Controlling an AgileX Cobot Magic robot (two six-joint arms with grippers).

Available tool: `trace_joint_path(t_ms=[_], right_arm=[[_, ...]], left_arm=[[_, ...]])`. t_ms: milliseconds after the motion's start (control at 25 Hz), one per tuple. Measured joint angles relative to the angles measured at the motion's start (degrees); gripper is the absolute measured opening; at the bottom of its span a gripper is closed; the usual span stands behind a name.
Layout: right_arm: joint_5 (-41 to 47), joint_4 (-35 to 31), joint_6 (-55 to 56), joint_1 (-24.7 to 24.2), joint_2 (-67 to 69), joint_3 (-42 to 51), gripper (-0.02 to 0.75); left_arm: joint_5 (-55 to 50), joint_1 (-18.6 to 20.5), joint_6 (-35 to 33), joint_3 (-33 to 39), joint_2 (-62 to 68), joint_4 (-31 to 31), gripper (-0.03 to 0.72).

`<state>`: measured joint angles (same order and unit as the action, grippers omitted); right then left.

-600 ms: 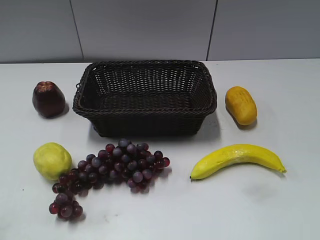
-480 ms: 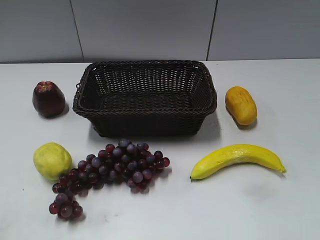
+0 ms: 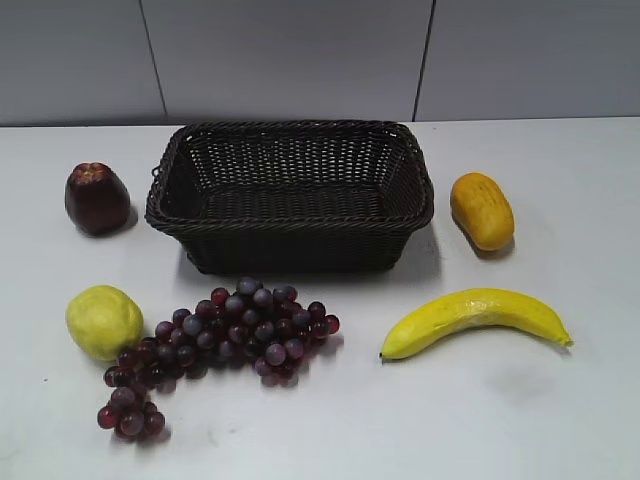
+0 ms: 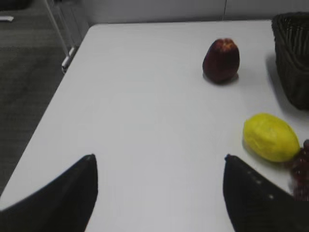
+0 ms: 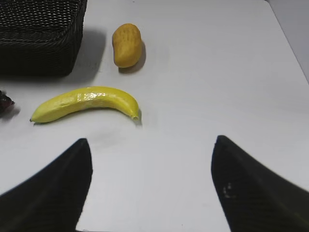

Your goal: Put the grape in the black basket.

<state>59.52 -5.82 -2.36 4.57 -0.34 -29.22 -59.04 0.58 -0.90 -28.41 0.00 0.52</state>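
Observation:
The grape (image 3: pixel 215 340), a long bunch of dark red-purple grapes, lies on the white table in front of the black basket (image 3: pixel 290 195), left of centre. The basket holds nothing that shows. The bunch's edge shows at the right of the left wrist view (image 4: pixel 301 169) and at the left edge of the right wrist view (image 5: pixel 4 101). My left gripper (image 4: pixel 159 159) is open and empty above bare table, left of the grape. My right gripper (image 5: pixel 150 142) is open and empty, above the table near the banana. Neither gripper shows in the exterior view.
A yellow-green fruit (image 3: pixel 103 321) lies beside the bunch's left end. A dark maroon fruit (image 3: pixel 97 198) stands left of the basket. A banana (image 3: pixel 470 318) and an orange fruit (image 3: pixel 481 210) lie to the right. The table's left edge (image 4: pixel 53 104) drops to the floor.

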Motion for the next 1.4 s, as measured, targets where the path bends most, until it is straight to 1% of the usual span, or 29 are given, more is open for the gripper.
trace_joint_path(t_ms=[160, 320, 440, 560, 720, 800, 880, 960, 1120, 1200, 1320, 1400], right_arm=[[0.0, 0.0, 0.0, 0.0, 0.0, 0.0, 0.585], [0.0, 0.0, 0.0, 0.0, 0.0, 0.0, 0.585], [0.0, 0.0, 0.0, 0.0, 0.0, 0.0, 0.585], [0.0, 0.0, 0.0, 0.0, 0.0, 0.0, 0.585], [0.0, 0.0, 0.0, 0.0, 0.0, 0.0, 0.585], [0.0, 0.0, 0.0, 0.0, 0.0, 0.0, 0.585], [0.0, 0.0, 0.0, 0.0, 0.0, 0.0, 0.585], [0.0, 0.0, 0.0, 0.0, 0.0, 0.0, 0.585], [0.0, 0.0, 0.0, 0.0, 0.0, 0.0, 0.585], [0.0, 0.0, 0.0, 0.0, 0.0, 0.0, 0.585], [0.0, 0.0, 0.0, 0.0, 0.0, 0.0, 0.585], [0.0, 0.0, 0.0, 0.0, 0.0, 0.0, 0.585]], left_arm=[[8.8, 0.0, 0.0, -1.6, 6.9, 0.0, 0.598], [17.8, 0.0, -0.1, -1.8, 19.8, -0.5, 0.596], [24.7, 0.0, -0.1, -1.8, 30.7, -3.1, 0.591], [28.9, -0.2, -3.6, -2.7, 41.4, -6.9, 0.587], [27.3, -2.8, -9.6, -8.2, 54.1, -10.9, 0.587], [24.3, -5.1, -11.2, -12.7, 59.4, -11.5, 0.586], [21.6, -8.4, -13.2, -16.9, 64.3, -11.9, 0.586], [18.4, -12.1, -15.9, -21.6, 67.9, -11.9, 0.586], [13.0, -21.1, -20.0, -29.6, 73.8, -12.1, 0.586], [11.8, -25.6, -21.0, -32.4, 76.6, -12.2, 0.586], [10.3, -31.3, -21.7, -35.2, 80.3, -12.3, 0.591], [9.0, -34.5, -21.8, -36.2, 82.9, -12.3, 0.607]])
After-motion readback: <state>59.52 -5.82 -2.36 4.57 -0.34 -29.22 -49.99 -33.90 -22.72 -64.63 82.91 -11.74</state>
